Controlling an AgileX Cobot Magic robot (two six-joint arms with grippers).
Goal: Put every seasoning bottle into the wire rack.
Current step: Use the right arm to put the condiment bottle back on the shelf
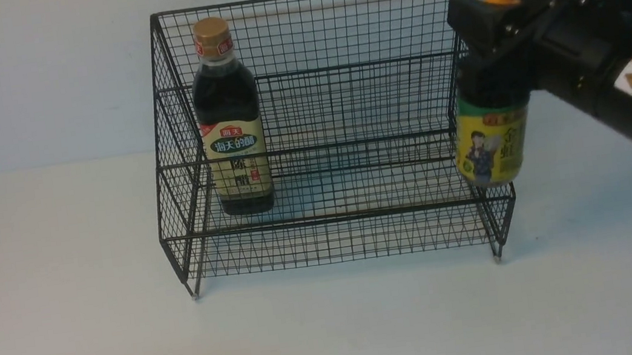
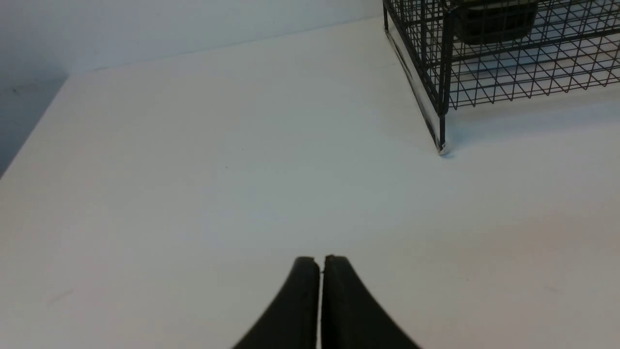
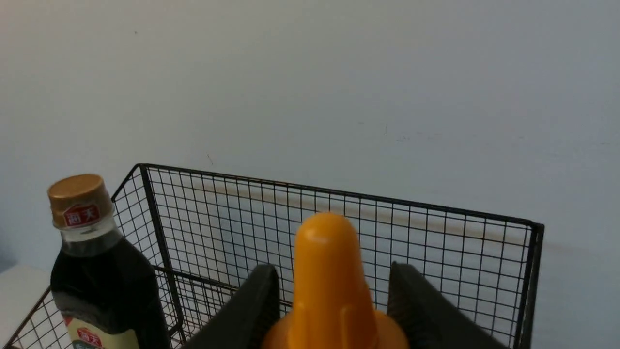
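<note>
**Orange-capped bottle up in the air at the rack's right end**

Plain setting: a smooth, matte white desk running back to a bare pale wall. On it sits the large black wire-mesh rack with two steps, sloping sides, a tall back and small feet.

The tall dark-liquid bottle with a gold-brown cap and cream-green label stands upright on the upper step, close to the left side wall.

Over on the right, the black right arm reaches in, and the right jaws pinch the neck of the shorter dark bottle with a pointed orange nozzle and a glossy yellow label. It hangs upright, clear of the desk, right at the rack's right edge. Inside that side wall or just outside it? Cannot tell.

The right wrist view gets close: the smooth orange nozzle sits between two dark fingers, with the rack's back mesh behind.

The left wrist view shows the left jaws pressed together and holding nothing, over bare desk and well apart from the rack's front left foot.
</note>
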